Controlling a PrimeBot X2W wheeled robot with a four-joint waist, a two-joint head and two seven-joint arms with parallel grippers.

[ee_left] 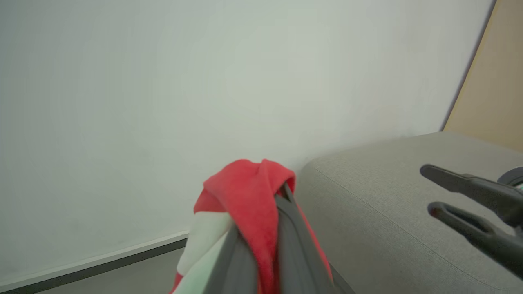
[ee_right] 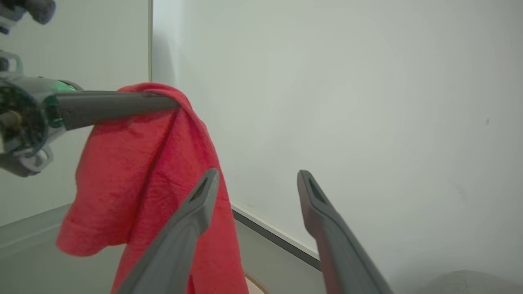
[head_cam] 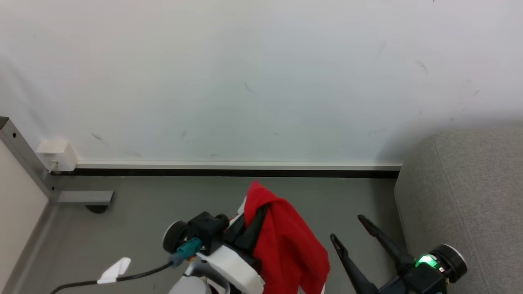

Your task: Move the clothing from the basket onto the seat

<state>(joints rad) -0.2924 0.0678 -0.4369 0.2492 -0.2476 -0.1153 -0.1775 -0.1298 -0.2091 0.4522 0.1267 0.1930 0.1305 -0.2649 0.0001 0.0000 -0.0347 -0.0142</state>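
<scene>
The red clothing [head_cam: 286, 241] hangs in the air from my left gripper [head_cam: 253, 204], which is shut on its top fold. In the left wrist view the cloth [ee_left: 245, 192] drapes over the closed fingers [ee_left: 294, 232], with a white stripe beneath. My right gripper [head_cam: 346, 228] stands open and empty just right of the cloth, close to the grey seat [head_cam: 461, 196]. The seat [ee_left: 367, 196] lies right of the cloth, with the right gripper's fingers just left of it. In the right wrist view my right gripper [ee_right: 258, 174] is open beside the hanging clothing [ee_right: 143, 171]. A tan sliver [ee_right: 255, 286] may be the basket's rim; I cannot tell.
A white wall with a dark baseboard [head_cam: 237, 172] runs behind, above grey floor [head_cam: 143, 212]. A metal frame leg [head_cam: 24, 159] and a white wall box [head_cam: 57, 155] stand at far left. A black cable with a white tag [head_cam: 116, 269] trails from my left arm.
</scene>
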